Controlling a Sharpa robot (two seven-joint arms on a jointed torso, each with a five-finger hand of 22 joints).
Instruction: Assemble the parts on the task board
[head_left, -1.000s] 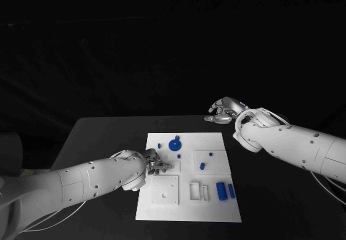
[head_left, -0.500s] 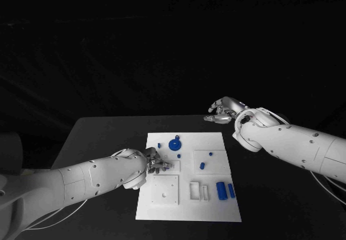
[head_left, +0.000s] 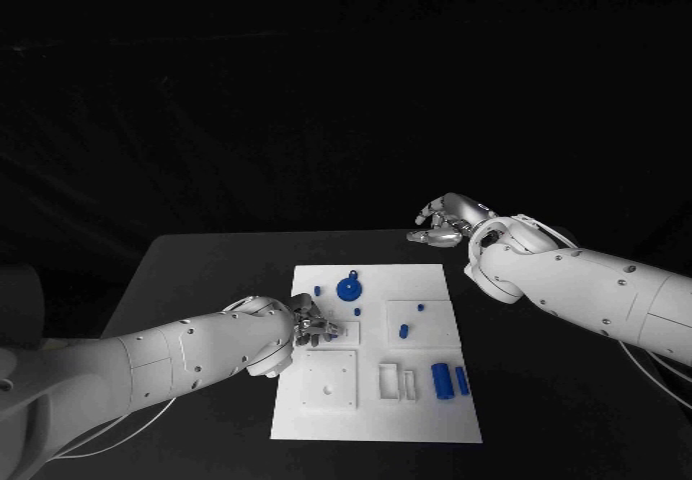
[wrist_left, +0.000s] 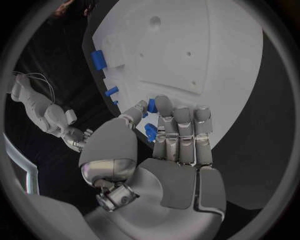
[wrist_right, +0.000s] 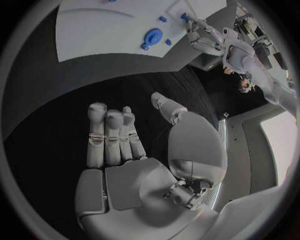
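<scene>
Fingers of the left hand (wrist_left: 169, 145) lie side by side above the task board (wrist_left: 206, 45), and the left wrist view shows a small blue part (wrist_left: 150, 132) pinched between them and the thumb, a grip that the head view hides behind the hand (head_left: 307, 326) at the board's (head_left: 378, 410) left edge. Beyond the board's far right corner, the right hand (head_left: 444, 221) hovers over the black table (head_left: 216, 270); its wrist view shows the fingers (wrist_right: 107, 135) loosely apart, holding nothing. Other blue parts lie on the board: a round disc (head_left: 351, 290) and two upright blocks (head_left: 444, 382).
</scene>
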